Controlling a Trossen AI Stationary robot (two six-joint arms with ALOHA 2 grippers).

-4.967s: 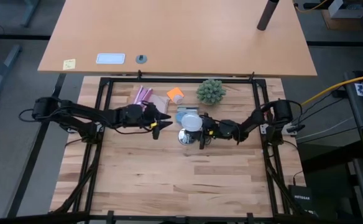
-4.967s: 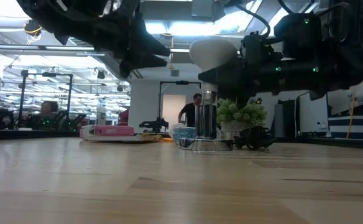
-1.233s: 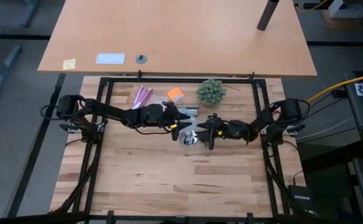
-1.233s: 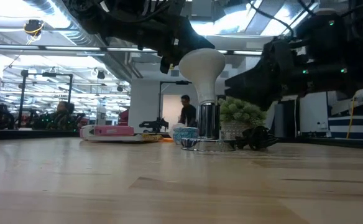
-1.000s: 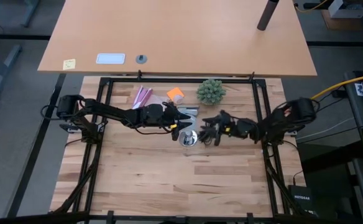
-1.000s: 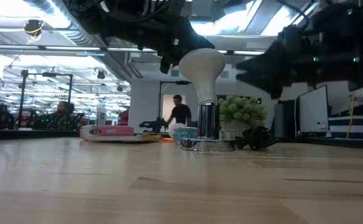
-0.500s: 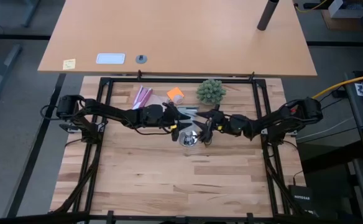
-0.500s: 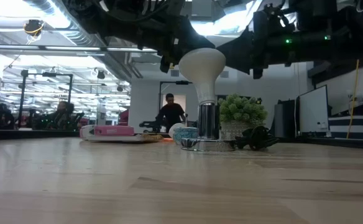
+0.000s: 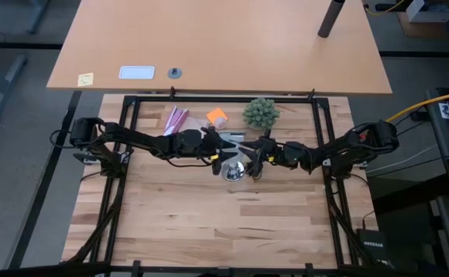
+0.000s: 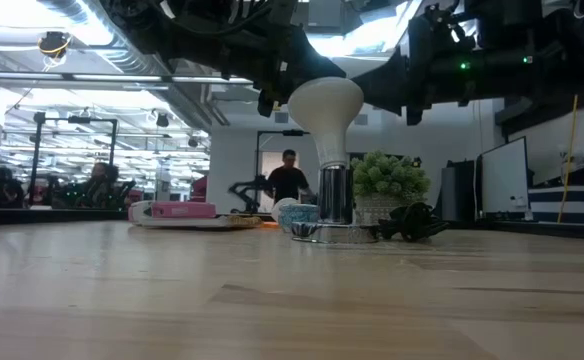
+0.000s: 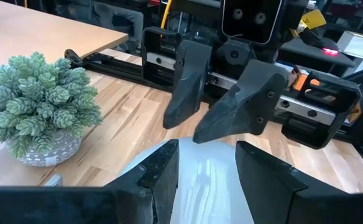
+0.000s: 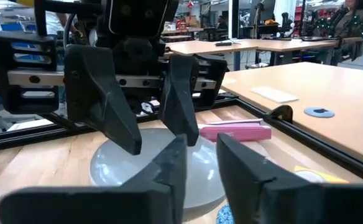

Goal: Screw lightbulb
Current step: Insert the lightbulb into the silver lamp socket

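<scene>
The lightbulb (image 10: 324, 105), a frosted white globe on a narrower neck, stands upright in the shiny silver socket (image 10: 334, 200) near the table's middle. My left gripper (image 9: 223, 158) reaches in from the table's left and is part open at the globe's top. My right gripper (image 9: 252, 160) reaches in from the right. Its fingers are slightly apart just over the globe's right side (image 12: 144, 168), and I see no contact. In the left wrist view its two fingers (image 11: 188, 87) stand just beyond the globe. My left gripper has nothing between its two fingers (image 11: 160, 177), which are set narrower than the globe is wide. The fingers come from the table's left, slanting down. The bulb stands upright with its neck (image 10: 330, 150) in the socket.
A green spiky plant in a pot (image 9: 261, 113) stands behind the socket. A pink item (image 9: 177, 119) and an orange one (image 9: 217, 117) lie at the far edge. A black cord (image 10: 412, 222) lies beside the socket. A person walks in the room behind.
My right gripper, drawn back toward the table's right edge a second ago, has come back left to the bulb and now stays over the globe's right side. My left gripper had by then come in to the bulb, and has kept still since.
</scene>
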